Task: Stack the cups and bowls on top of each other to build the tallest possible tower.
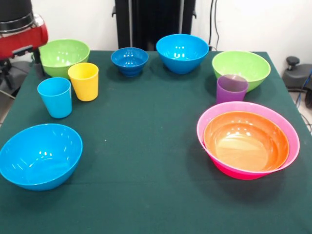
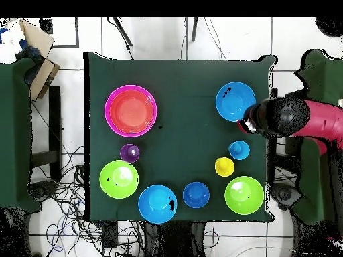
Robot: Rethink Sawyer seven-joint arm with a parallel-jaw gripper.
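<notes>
The large pink bowl (image 1: 243, 173) (image 2: 110, 110) stands on the green table with the orange bowl (image 1: 246, 141) (image 2: 132, 110) nested in it; this is the tower. Just behind it is the purple cup (image 1: 231, 88) (image 2: 129, 152). The yellow cup (image 1: 84, 81) (image 2: 224, 166) and the light blue cup (image 1: 55, 97) (image 2: 239, 150) stand upright side by side. My gripper (image 2: 256, 121) hangs at the table's edge, beside a bright blue bowl (image 1: 40, 155) (image 2: 235, 101), touching nothing.
Two lime green bowls (image 1: 63, 55) (image 1: 241, 68), a second bright blue bowl (image 1: 182, 52) (image 2: 157, 203) and the small dark-blue footed bowl (image 1: 129, 60) (image 2: 195, 194) stand apart along one side. The red arm (image 1: 22, 34) looms over that corner.
</notes>
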